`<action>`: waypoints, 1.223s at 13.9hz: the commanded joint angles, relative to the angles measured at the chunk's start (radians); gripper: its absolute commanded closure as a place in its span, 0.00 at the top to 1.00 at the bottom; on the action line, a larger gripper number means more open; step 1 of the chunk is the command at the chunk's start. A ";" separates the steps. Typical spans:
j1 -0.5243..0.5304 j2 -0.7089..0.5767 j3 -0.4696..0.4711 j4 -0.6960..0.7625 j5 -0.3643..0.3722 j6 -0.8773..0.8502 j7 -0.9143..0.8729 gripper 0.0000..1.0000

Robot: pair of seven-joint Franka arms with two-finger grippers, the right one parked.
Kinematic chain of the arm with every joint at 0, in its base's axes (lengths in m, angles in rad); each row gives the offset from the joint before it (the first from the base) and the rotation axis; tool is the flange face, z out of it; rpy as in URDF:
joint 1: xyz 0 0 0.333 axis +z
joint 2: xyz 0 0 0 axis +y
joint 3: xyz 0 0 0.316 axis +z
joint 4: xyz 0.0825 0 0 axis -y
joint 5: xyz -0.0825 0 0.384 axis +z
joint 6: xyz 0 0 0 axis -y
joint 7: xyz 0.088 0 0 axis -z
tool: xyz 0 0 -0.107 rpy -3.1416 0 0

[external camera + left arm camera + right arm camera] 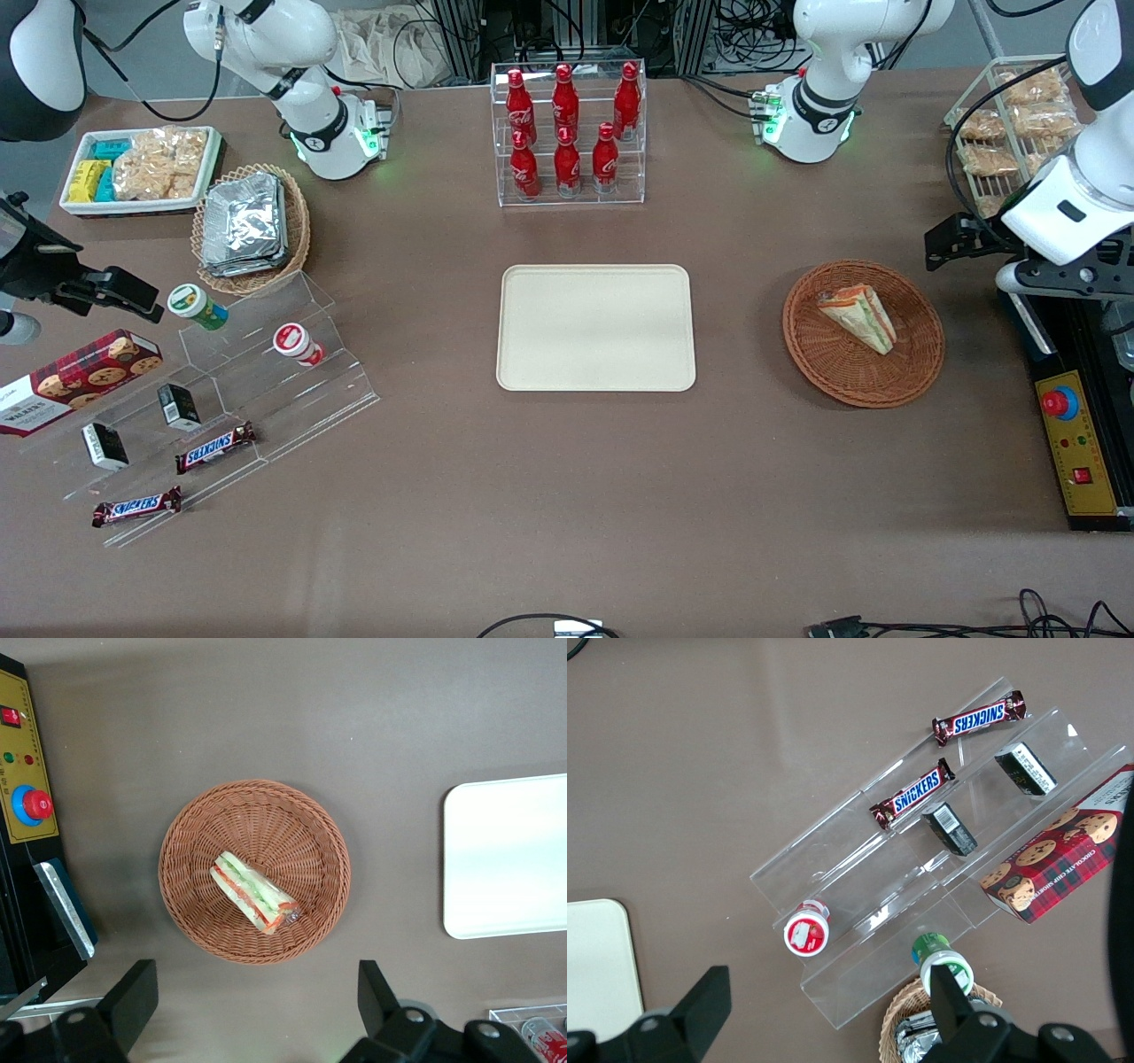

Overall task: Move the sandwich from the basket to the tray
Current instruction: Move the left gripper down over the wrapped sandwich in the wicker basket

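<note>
Wicker basket (254, 871): cradles the sandwich (254, 892), untouched.
Pincer (252, 1001): spread, high above the basket, ready to descend.
Tray (595, 327): bare, awaiting it.

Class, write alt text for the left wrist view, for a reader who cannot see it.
A wedge sandwich lies in a round wicker basket on a brown table, directly beneath the open pincer, which hovers above it holding nothing. A cream tray lies bare beside the basket.

The sandwich (858, 317) lies in the basket (917, 365), well apart from the bare tray (595, 328); the gripper (961, 241) hovers high above the basket.
</note>
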 commanded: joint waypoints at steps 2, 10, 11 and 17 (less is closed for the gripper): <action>-0.008 0.004 0.018 0.033 -0.008 -0.059 0.023 1.00; 0.032 -0.059 0.047 -0.251 0.001 0.139 -0.113 1.00; 0.032 -0.091 0.055 -0.340 -0.001 0.209 -0.169 1.00; 0.032 -0.148 0.071 -0.615 -0.001 0.465 -0.390 1.00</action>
